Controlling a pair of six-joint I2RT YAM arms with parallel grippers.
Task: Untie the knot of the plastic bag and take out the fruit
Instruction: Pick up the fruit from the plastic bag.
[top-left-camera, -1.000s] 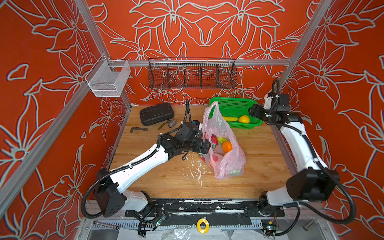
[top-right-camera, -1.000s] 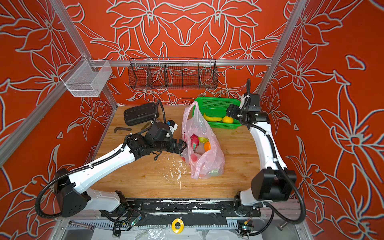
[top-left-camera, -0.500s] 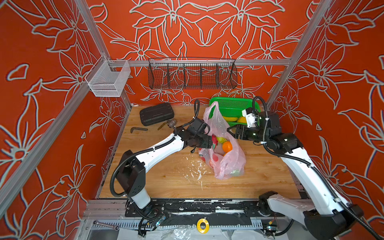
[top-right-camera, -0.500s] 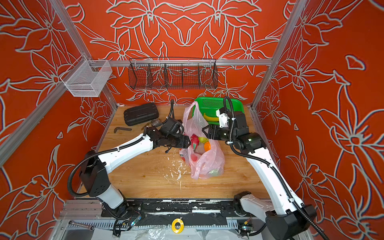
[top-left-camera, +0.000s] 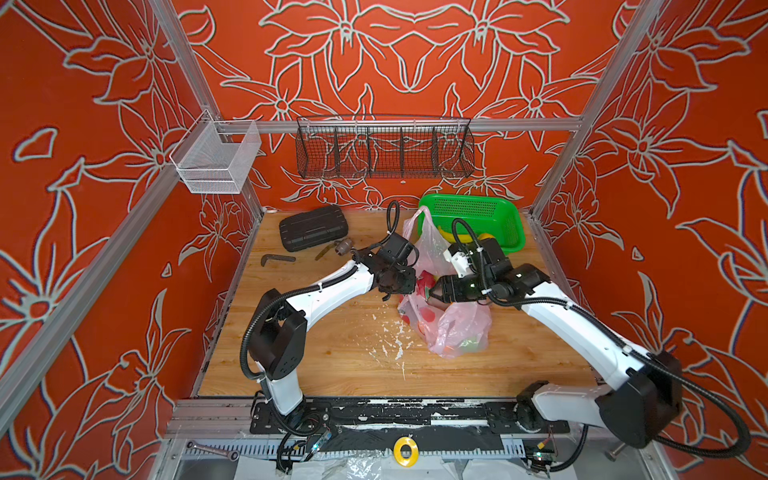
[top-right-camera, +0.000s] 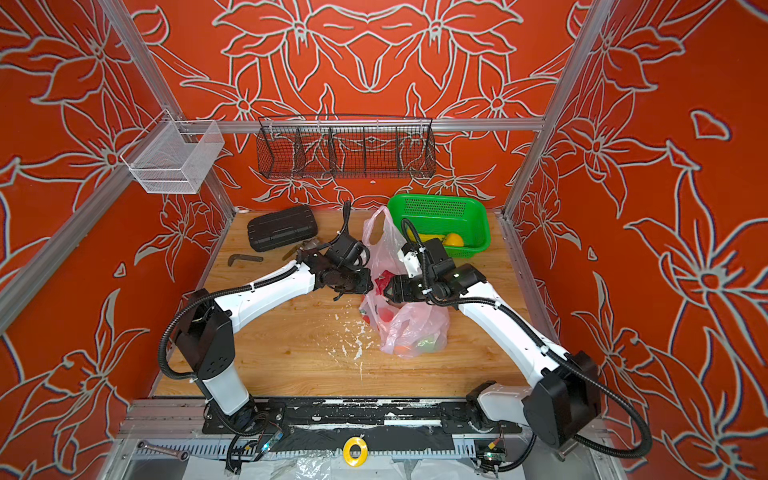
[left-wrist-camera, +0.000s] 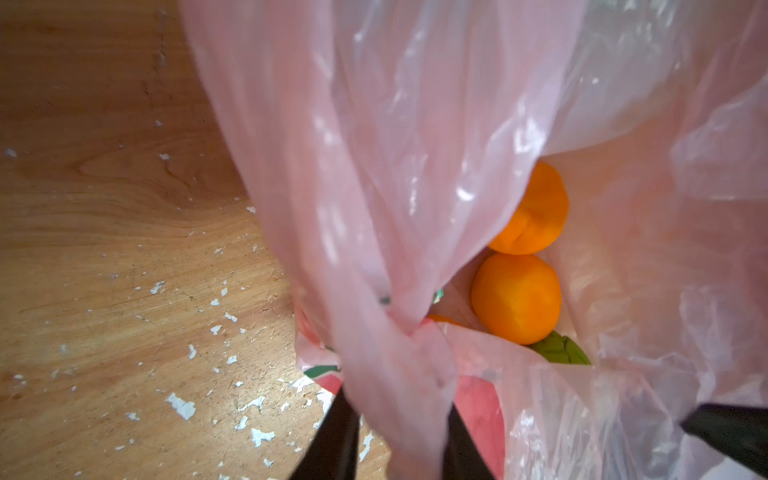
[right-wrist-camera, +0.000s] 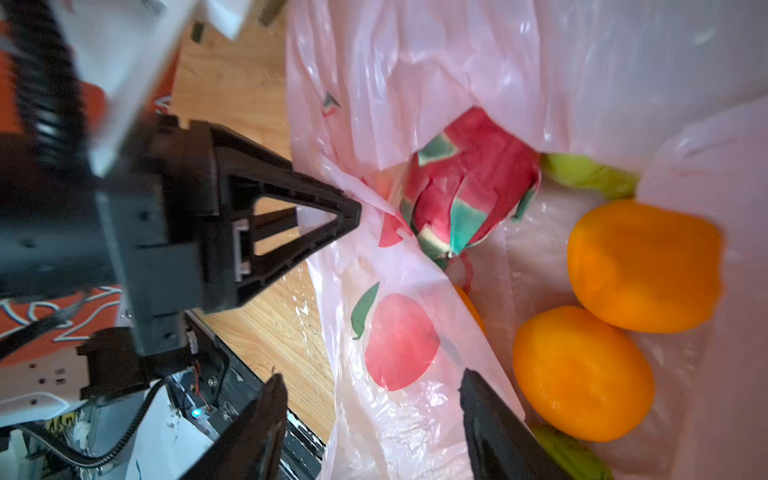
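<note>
The plastic bag (top-left-camera: 453, 328) slumps on the table (top-left-camera: 332, 357) just in front of the green basket (top-left-camera: 469, 205). Our left end effector (left-wrist-camera: 399, 436) pinches a bunched strip of its rim, while the right end effector (right-wrist-camera: 372, 376) stands spread astride the printed edge, near the oranges (right-wrist-camera: 582, 374). If we pull too hard, the thin film could tear or slip free, and the right one may close on plastic instead of fruit and drag the bag over.
</note>
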